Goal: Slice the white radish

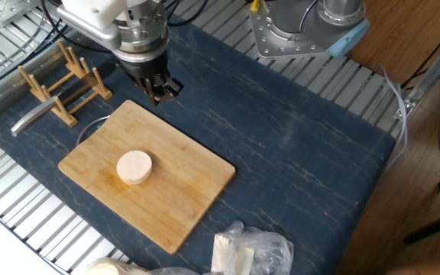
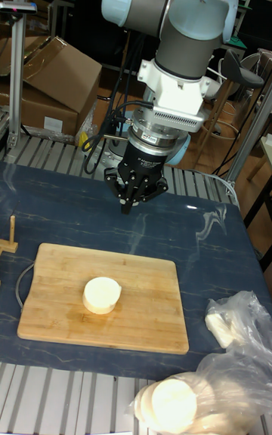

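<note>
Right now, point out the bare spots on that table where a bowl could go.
Widest free patch: the dark mat right of the cutting board, back to the arm's base. Board corners around the white radish are bare too. Crowded: wooden rack and gripper at the back left, plastic bags at the front edge.

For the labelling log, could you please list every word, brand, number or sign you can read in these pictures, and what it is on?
No text can be read in either view.
Hand and its wrist: small dark markings in the tall fixed view, too blurred to read.
Cardboard boxes behind the table: no print that I can make out.
White radish, cutting board, wooden rack, plastic bags: no lettering.
</note>
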Robot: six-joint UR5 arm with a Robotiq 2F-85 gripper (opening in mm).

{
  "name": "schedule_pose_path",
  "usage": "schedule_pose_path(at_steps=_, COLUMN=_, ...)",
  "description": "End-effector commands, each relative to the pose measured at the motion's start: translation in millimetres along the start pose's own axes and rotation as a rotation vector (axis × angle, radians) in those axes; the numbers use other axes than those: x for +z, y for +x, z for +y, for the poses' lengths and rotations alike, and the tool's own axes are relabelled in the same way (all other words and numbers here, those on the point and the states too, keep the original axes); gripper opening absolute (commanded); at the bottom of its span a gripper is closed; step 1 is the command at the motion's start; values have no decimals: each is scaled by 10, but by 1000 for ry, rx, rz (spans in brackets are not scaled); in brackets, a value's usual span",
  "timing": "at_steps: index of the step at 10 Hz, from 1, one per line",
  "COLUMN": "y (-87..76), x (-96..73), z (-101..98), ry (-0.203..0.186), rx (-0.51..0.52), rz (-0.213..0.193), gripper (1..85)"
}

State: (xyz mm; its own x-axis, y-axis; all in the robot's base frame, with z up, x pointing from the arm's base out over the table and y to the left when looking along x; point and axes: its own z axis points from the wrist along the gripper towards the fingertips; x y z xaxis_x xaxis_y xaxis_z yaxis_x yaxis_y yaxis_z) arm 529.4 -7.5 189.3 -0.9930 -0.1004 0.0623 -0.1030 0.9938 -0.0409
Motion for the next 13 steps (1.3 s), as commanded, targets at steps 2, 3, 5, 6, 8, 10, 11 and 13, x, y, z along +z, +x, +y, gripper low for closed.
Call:
schedule_pose_path(at_steps=2, y=11, x=4, z=27, ry=-26, rx=0, rz=-4, gripper=10)
schedule_pose_path(at_steps=3, y=16, x=6, z=22, ry=-28, rx=0, rz=-4, gripper=10)
schedule_pose_path(at_steps=5, y=26, x=15, z=8, ry=-32, rx=-3, rz=-8, gripper=10)
schedule_pose_path(at_steps=6, y=26, x=21, z=7, ry=-36, rx=-11, rz=-11, gripper=10)
schedule_pose_path(at_steps=8, y=39, x=35, z=24, ry=-43, rx=-16, rz=-6, gripper=10)
schedule_pose_path(at_steps=10, y=75, x=58, z=82, ry=-64, rx=-10, rz=6, gripper=10)
schedule_pose_path(at_steps=11, y=88, x=62, z=89, ry=-66, rx=-16, rz=11, gripper=10)
schedule_pose_path(at_steps=13, y=85, x=64, z=115, ry=-74, rx=-20, rz=12, gripper=10)
